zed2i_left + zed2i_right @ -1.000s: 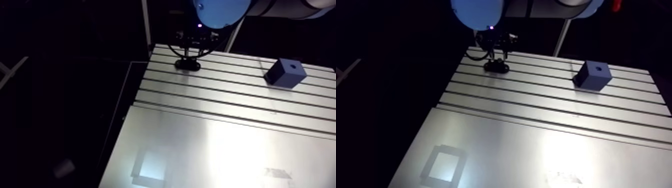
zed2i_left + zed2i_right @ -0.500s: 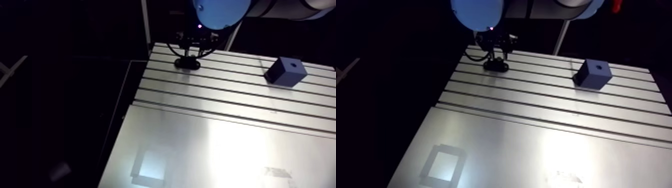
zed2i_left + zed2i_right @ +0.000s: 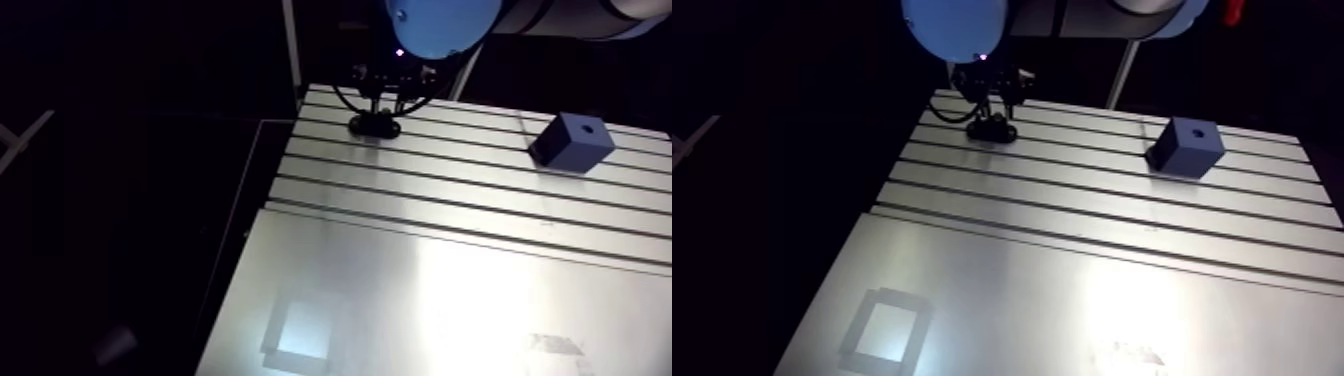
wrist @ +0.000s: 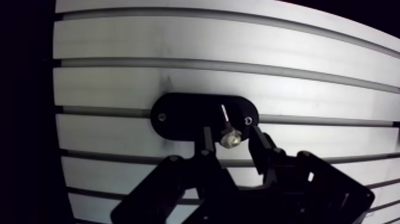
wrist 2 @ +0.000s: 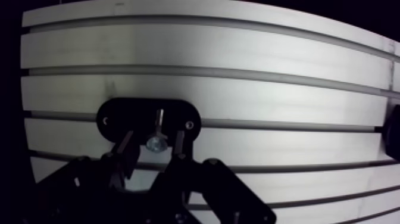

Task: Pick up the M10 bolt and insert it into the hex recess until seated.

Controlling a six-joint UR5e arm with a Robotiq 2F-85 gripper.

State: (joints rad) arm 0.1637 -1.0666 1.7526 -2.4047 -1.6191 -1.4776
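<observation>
A black oval holder [image 4: 178,116] lies on the slotted table near its far left corner, seen small in the arm view [image 3: 375,125]. The M10 bolt [image 4: 230,139] stands in it, its shiny head facing the wrist camera. My gripper [image 4: 231,134] hangs right over the holder with a finger on each side of the bolt head. A small gap shows on both sides, so it is open. The dark blue block [image 3: 572,142] with the recess in its top face sits far off at the table's back right.
The slotted aluminium table [image 3: 430,190] has its left edge close beside the holder, with dark drop-off beyond. A smooth bright plate [image 3: 450,300] covers the near part of the table.
The arm view has shifted a little, so the camera moved slightly. The gripper stays over the holder and the bolt has not left it.
</observation>
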